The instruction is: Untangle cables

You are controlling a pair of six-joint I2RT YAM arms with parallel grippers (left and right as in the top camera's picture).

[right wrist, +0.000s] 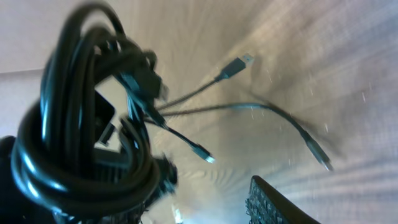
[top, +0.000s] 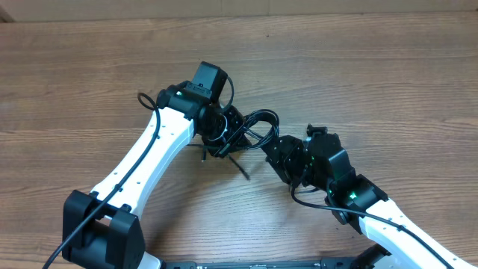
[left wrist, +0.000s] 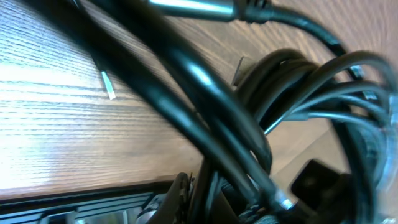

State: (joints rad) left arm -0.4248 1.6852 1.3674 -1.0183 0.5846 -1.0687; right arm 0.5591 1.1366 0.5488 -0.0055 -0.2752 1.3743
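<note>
I see one bundle of thin, glossy black cables [top: 254, 123] near the middle of the brown wood-grain tabletop [top: 373, 67], right between my two end effectors. From overhead, the coiled part runs roughly from one end effector to the other. Two loose strands trail out beneath it toward the arm bases, one short and one longer.

The left end effector [top: 224, 138] is pressed together and pinching the cables. In its wrist view the cables [left wrist: 205, 93] fill the frame, with thick strands crossing diagonally from upper left to lower right and several loops stacked on the right.

The right end effector [top: 278, 153] sits at the other side of the bundle. In its wrist view only one dark finger [right wrist: 273, 202] shows, at the bottom edge. The coil hides the other, but this end effector is partly open.

In that same view the cables [right wrist: 74, 143] stand as a tall loop on the left. I count three free ends fanning out to the right over the wood, each tipped with a small plug. One points up and right with a flat metal connector, one points down and right and is short, and one arcs far to the right.
</note>
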